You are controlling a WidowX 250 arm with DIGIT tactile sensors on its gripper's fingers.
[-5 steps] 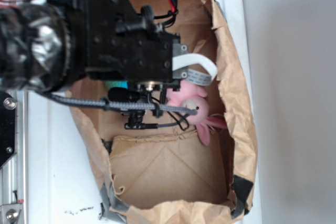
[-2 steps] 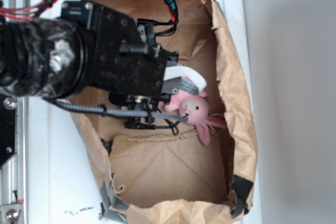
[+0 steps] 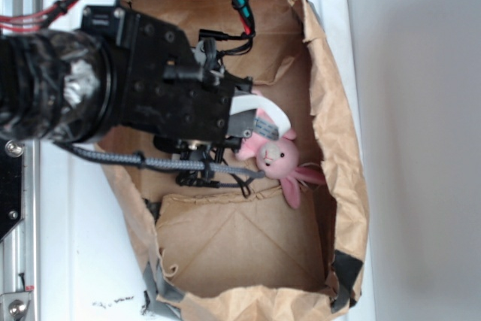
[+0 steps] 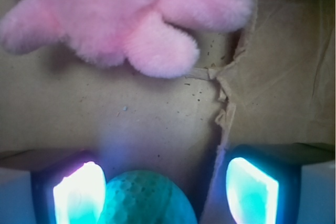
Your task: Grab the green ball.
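Note:
In the wrist view the green ball (image 4: 147,200), mint with a dimpled surface, sits at the bottom edge between my fingers. It lies close against the left pad (image 4: 79,192), with a gap to the right pad (image 4: 252,190). My gripper (image 4: 165,190) is open around it, down at the paper floor. In the exterior view the black wrist (image 3: 165,88) reaches into the brown paper bag (image 3: 338,148) and hides both the ball and the fingers.
A pink plush bunny (image 3: 274,157) lies just beyond the gripper; its limbs (image 4: 131,19) fill the top of the wrist view. A torn fold in the bag floor (image 4: 226,93) runs down to the right finger. Bag walls stand on all sides.
The arm has shifted slightly left, away from the bunny. The patch of green seen under the wrist a second ago is now covered by it.

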